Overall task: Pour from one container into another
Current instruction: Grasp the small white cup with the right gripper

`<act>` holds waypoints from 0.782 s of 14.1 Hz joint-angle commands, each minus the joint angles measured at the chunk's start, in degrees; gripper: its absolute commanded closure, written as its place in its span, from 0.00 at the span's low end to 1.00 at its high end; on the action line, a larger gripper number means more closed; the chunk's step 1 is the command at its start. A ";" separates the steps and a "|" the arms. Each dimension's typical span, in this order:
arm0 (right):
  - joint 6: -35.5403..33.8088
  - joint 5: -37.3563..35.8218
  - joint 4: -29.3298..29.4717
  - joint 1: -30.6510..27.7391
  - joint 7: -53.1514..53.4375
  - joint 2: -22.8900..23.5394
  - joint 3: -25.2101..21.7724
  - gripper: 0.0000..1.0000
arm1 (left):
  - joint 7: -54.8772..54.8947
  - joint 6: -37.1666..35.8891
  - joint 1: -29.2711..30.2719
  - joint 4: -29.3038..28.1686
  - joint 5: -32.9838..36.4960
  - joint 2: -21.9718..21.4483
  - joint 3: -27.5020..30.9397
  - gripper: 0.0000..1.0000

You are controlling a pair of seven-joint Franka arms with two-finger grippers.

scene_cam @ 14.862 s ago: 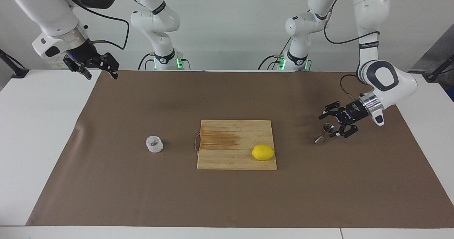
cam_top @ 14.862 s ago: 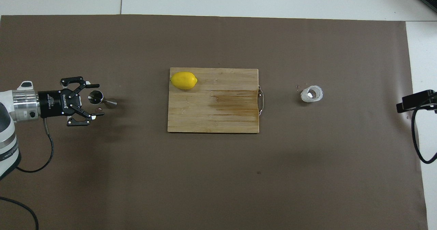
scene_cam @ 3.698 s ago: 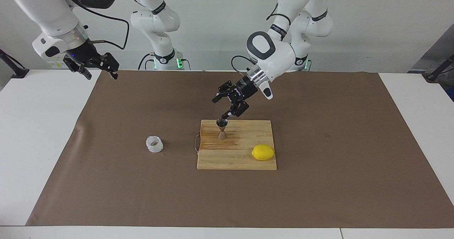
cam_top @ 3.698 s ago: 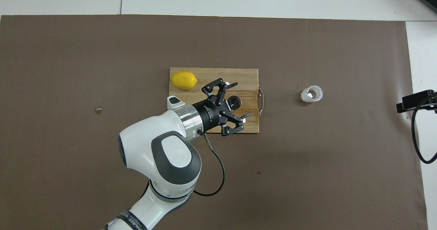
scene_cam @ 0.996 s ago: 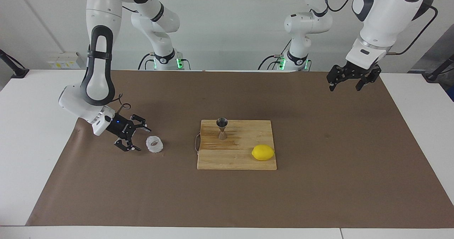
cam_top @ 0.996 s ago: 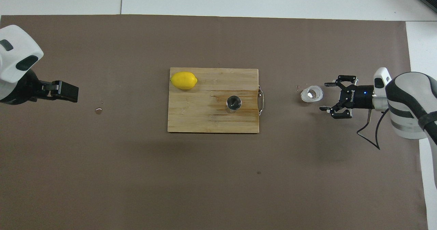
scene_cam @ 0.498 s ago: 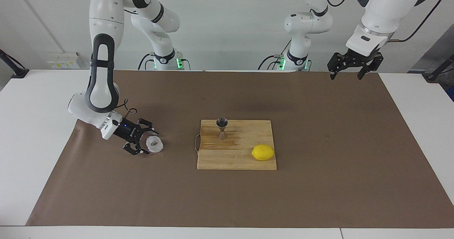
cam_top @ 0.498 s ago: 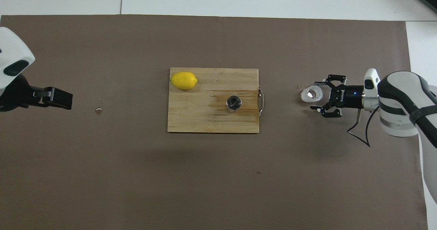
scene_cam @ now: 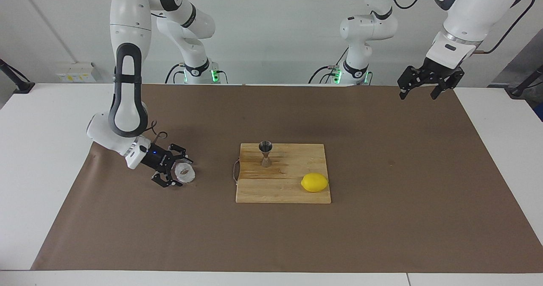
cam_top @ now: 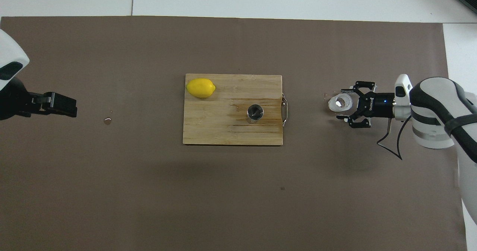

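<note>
1 cup [scene_cam: 185, 172], 1 jigger [scene_cam: 265, 153] (1 lemon [scene_cam: 314, 182])

Jigger [scene_cam: 265, 153] and lemon [scene_cam: 314, 182] on board [scene_cam: 292, 192]; cup [scene_cam: 186, 173] beside it.

glossy white rounded arm shells with dark grey joint bands; black skeletal two-finger right gripper [scene_cam: 174, 172] with blue light, silver wrist ring, looping black cable; green lights at both bases.

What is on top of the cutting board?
On the board stand the steel jigger, upright, and a lemon. What the jigger holds cannot be seen.
</note>
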 commanded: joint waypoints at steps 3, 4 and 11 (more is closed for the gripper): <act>0.72 1.30 1.10 0.02 -2.39 0.69 0.22 0.61 | -0.73 1.12 -0.71 -2.22 -0.62 -1.90 0.13 0.00; 0.72 1.30 1.10 0.11 -2.39 0.69 0.22 0.62 | -0.73 1.03 -0.27 -2.22 -0.62 -1.90 0.13 0.00; 0.55 -2.29 2.68 4.76 11.54 -3.43 0.48 0.63 | -0.29 0.68 1.05 -2.31 -0.62 -1.99 -0.48 0.00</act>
